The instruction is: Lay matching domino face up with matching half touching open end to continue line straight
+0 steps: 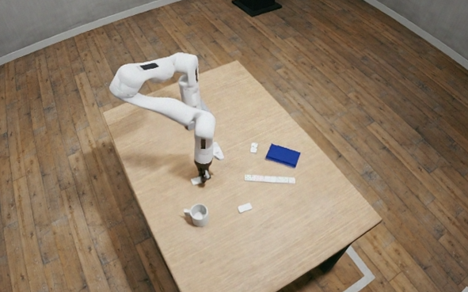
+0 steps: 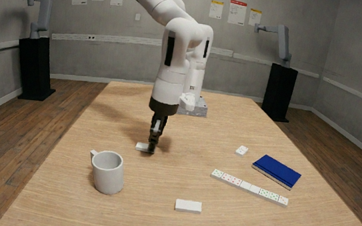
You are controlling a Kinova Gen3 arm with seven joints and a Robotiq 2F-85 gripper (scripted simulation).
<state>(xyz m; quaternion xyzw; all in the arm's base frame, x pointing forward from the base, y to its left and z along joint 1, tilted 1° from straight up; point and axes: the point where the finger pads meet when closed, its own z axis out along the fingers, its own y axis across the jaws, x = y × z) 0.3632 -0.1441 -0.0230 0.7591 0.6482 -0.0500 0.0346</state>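
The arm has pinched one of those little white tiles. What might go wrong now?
The gripper holds the face-down domino by one end only, so it could slip or twist when lifted. The mug stands close by; a swing that way might knock it. Carried carelessly, the domino could nudge the line of dominoes.
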